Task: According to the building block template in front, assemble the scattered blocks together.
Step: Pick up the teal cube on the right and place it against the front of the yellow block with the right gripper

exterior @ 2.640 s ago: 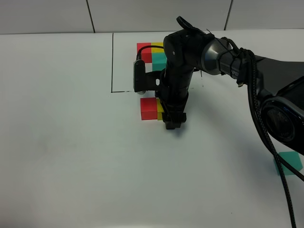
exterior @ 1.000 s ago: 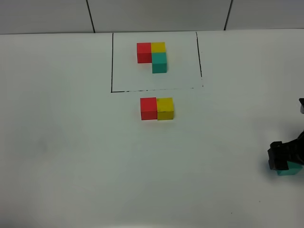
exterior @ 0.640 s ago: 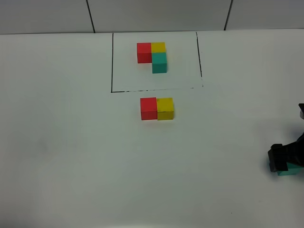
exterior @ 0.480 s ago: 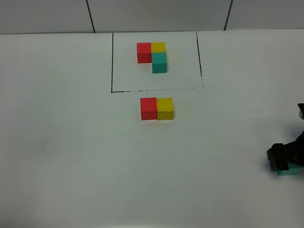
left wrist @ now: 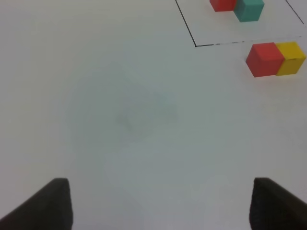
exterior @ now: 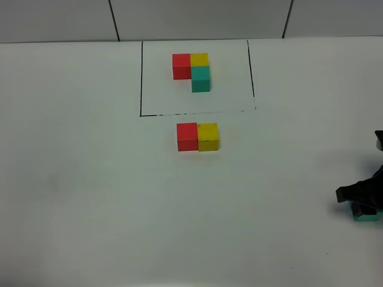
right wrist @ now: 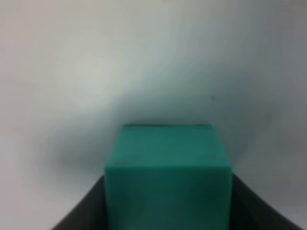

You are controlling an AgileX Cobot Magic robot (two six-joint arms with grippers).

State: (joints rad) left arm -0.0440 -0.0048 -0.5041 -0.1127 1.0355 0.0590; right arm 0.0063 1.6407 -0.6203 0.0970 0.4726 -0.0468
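Cubes of equal size and plain matte finish are seen on the white counter (exterior: 90,191). The building block template (exterior: 192,72) is set at the far side, framed by a thin black outline (exterior: 141,78). In it a red cube and a yellow cube are joined side by side, and a teal cube is placed against the near face of the yellow one, so that an L is formed. Just in front of the outline, outside it, the loose red cube (exterior: 187,136) and the loose yellow cube (exterior: 208,136) are pressed together, red on the left, as in the template's far row. The loose teal cube (exterior: 367,216) is found well apart from them, at the right edge of the counter, where it is clamped between the right jaws. Its flat top and one face show in the lower middle of the right wrist view. The left jaws are held spread wide over the counter.
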